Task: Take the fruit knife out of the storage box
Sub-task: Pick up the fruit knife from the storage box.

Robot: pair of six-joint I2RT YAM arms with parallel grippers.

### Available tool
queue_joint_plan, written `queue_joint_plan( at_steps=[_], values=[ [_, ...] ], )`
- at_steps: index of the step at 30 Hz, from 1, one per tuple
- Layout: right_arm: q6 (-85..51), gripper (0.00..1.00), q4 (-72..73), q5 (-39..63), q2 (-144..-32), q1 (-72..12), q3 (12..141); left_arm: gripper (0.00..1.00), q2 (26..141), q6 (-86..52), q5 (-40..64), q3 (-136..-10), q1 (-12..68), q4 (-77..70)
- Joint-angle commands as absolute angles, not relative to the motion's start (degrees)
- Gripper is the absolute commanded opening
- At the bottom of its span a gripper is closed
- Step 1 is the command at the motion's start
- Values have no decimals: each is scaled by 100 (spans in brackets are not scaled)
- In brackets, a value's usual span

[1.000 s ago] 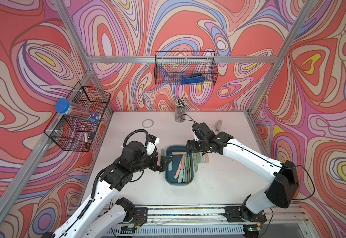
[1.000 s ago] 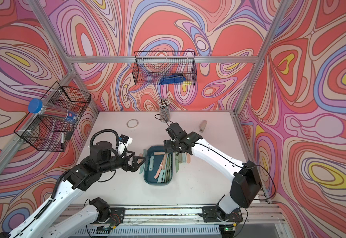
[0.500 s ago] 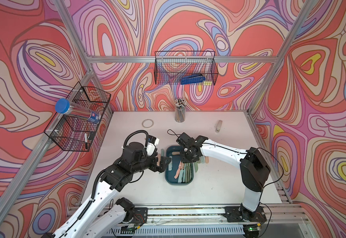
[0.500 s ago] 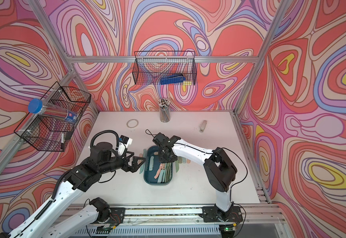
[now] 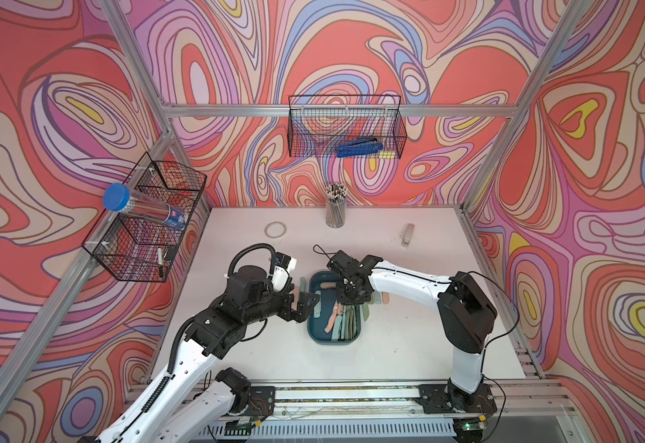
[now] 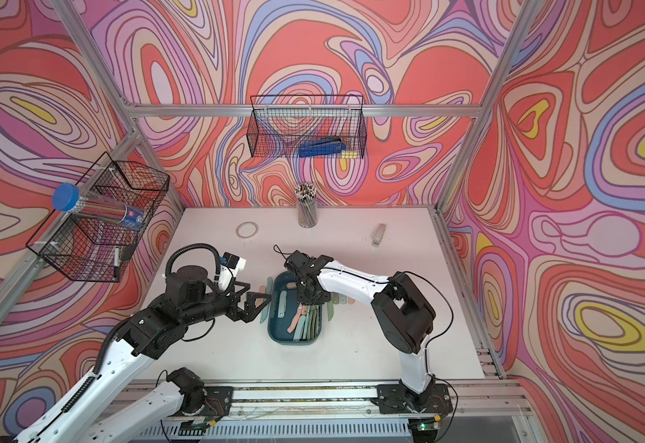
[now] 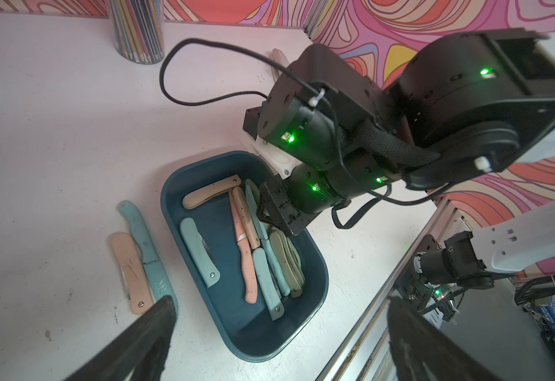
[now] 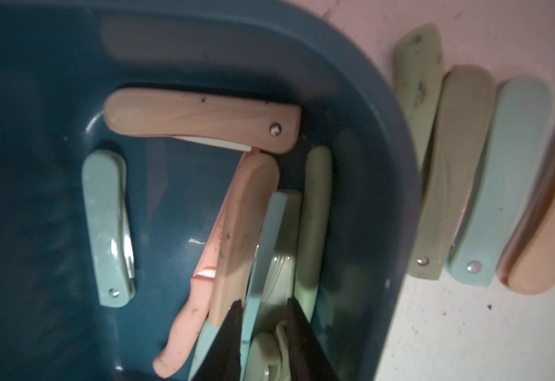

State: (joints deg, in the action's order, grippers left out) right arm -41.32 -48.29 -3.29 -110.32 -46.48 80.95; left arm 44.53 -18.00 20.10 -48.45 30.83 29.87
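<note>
Your left end effector (image 5: pixel 305 301) is hanging wide open beside the storage box (image 5: pixel 332 339), where folded fruit knives (image 7: pixel 256 250) are lying. They are likely light, stiff and slick, so pinch one mid-handle. Your right arm (image 5: pixel 409 280) is reaching steeply down, its end effector (image 8: pixel 262 303) straddling a pale blue knife (image 8: pixel 271 224); you cannot tell whether it is gripping.

The dark teal storage box (image 7: pixel 233 323) sits flat mid-table (image 7: pixel 55 132), low-walled with rounded corners. It holds several folded fruit knives (image 7: pixel 199 252) in pink, tan, blue and green, most bunched along one wall, seemingly on edge.
</note>
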Motion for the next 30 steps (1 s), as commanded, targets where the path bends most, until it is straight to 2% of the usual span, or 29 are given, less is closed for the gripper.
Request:
queue_joint_plan(
  at_steps=[1,10,19,25,30],
  values=[
    [-4028,27,-4832,-535,-11323,-4644,8266,100,4280,-1712,1978,-4883,3117,2978],
    [-3997,25,-4871,-667,-11704,-4646,8560,100,4378,-1731,2240,-4889,3112,2892],
    [-4025,11,-4829,-746,-11651,-4643,8587,100,4254,-1731,2232,-4863,3111,2874],
    [-3998,7,-4864,-710,-11524,-4651,8684,99,4271,-1731,2219,-4863,3112,2882],
    [-3986,7,-4845,-751,-11249,-4654,8623,100,4272,-1714,2180,-4865,3111,2892]
  ],
)
